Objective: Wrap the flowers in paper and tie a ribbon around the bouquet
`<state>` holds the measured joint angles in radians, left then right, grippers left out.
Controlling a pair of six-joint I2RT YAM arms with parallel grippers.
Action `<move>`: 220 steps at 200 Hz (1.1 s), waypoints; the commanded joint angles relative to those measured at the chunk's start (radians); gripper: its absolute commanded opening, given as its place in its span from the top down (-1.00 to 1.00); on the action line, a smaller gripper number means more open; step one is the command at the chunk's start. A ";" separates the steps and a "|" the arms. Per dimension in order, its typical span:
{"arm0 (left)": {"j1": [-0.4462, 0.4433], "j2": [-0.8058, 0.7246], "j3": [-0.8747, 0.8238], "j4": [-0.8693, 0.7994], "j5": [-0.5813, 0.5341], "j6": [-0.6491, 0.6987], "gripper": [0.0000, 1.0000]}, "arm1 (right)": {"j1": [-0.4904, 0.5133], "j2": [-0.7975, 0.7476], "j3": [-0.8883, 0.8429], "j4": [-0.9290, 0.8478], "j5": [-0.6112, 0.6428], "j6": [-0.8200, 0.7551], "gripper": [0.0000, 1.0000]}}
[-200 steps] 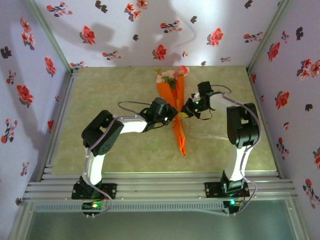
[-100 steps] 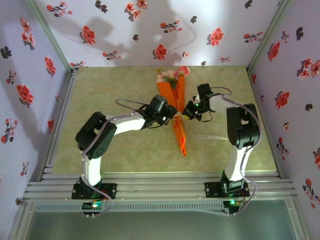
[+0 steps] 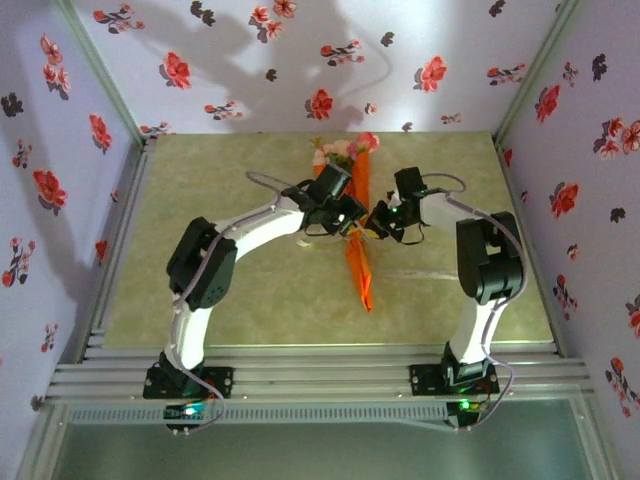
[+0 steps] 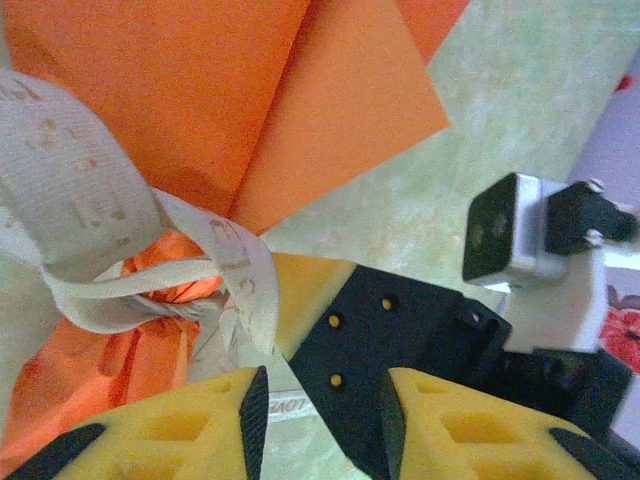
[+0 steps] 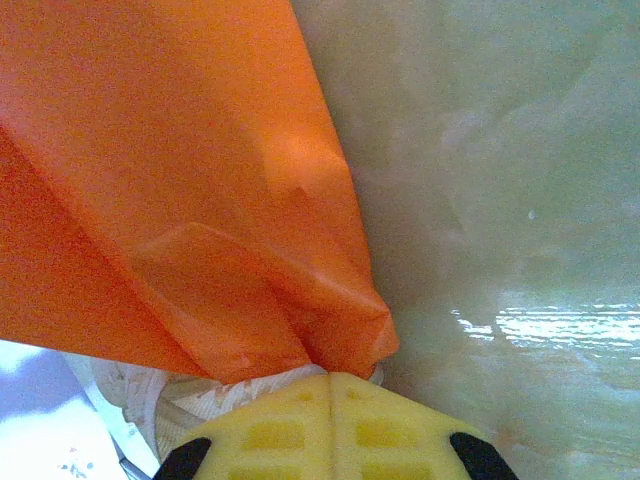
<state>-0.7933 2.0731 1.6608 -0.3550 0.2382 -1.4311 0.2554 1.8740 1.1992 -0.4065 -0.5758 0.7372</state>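
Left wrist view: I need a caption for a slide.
Cream ribbon looped around the orange paper bouquet, left pincer open beside it.

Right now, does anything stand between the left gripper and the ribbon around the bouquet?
Yes. In the left wrist view the right gripper sits ahead of the left gripper, its shut yellow tip against the ribbon. The ribbon's loop around the orange bouquet lies beside that tip; nothing else visibly blocks.

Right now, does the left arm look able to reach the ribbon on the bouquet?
Probably yes: the left gripper hangs open just short of the ribbon looped round the orange paper, with the right gripper's tip partly in the way. The right gripper sits close beside, so room looks tight.
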 commanded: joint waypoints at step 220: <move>-0.001 -0.002 -0.045 0.085 -0.071 -0.132 0.41 | 0.005 -0.046 -0.046 0.051 -0.007 0.047 1.00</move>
<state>-0.7948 2.1029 1.6253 -0.3351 0.1829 -1.5257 0.2554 1.8622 1.1637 -0.3634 -0.5762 0.7708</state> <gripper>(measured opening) 0.290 0.064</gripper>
